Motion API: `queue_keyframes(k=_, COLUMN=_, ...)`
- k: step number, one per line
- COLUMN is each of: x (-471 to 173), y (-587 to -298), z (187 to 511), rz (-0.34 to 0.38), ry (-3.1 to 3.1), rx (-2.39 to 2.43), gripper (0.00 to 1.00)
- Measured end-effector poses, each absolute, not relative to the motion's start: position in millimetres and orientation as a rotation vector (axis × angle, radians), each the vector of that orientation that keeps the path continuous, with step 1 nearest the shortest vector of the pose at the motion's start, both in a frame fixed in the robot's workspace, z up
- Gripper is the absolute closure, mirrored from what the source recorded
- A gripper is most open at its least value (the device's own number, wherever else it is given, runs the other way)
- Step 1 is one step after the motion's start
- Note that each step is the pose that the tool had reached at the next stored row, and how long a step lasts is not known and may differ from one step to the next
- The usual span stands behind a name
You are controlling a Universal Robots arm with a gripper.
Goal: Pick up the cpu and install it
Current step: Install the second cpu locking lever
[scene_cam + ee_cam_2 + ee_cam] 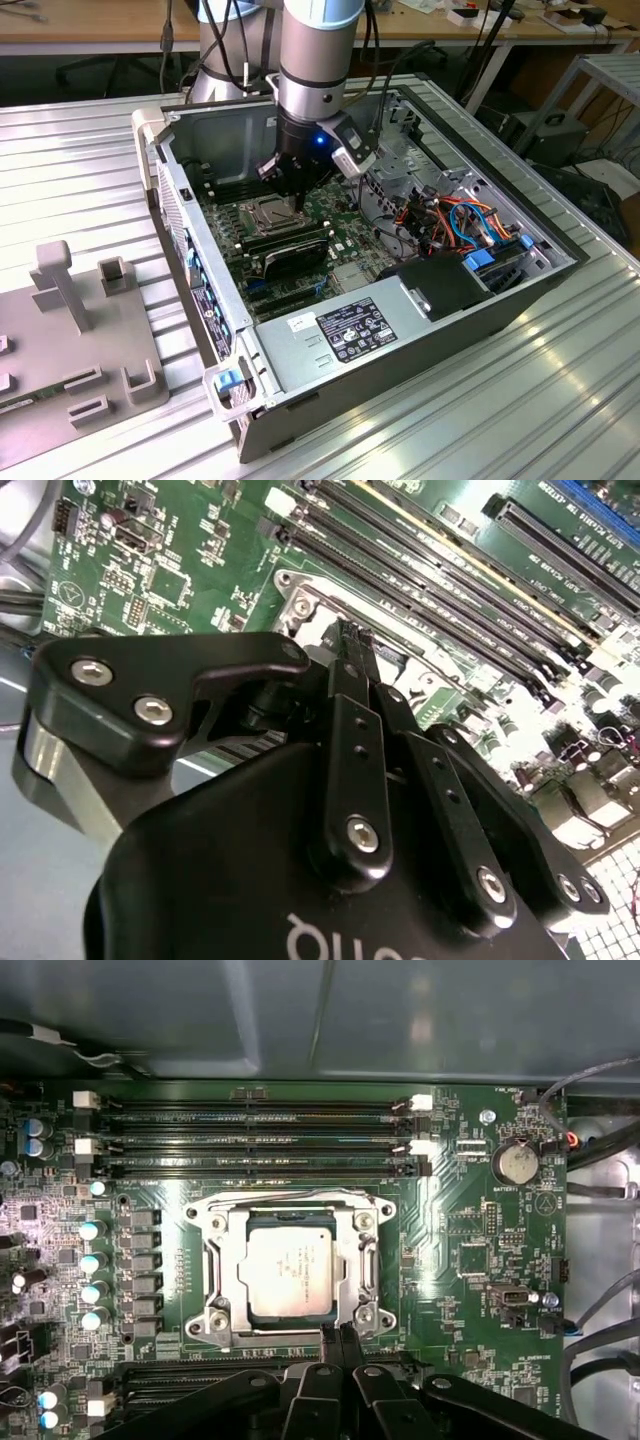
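Observation:
The cpu (297, 1272), a silvery-tan square chip, lies flat inside the metal-framed socket (222, 1260) on the green motherboard (470, 1260). In the first wrist view my gripper (337, 1334) is shut, its two black fingers pressed together with nothing between them, right at the socket frame's edge beside the chip. The second wrist view has the same closed fingers (350, 680) reaching down to the socket's corner. In the exterior view the gripper (291, 203) hangs low inside the open computer case (560, 265), just over the socket (266, 212).
Long black memory slots (260, 1125) run along one side of the socket, with more (450, 600) close to the fingers. Orange and blue cables (455, 225) and a power supply (350, 330) fill the case's right. A grey fixture plate (70, 330) stands on the table, left.

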State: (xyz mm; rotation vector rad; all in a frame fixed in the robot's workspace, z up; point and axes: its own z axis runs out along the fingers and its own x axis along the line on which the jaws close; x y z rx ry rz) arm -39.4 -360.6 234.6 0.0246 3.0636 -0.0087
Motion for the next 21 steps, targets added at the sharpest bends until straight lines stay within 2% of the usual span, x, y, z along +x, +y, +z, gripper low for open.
queue_keyframes(k=21, x=-60.1, y=-367.8, z=231.9, rz=-0.008, ry=3.063, rx=0.025, gripper=0.89)
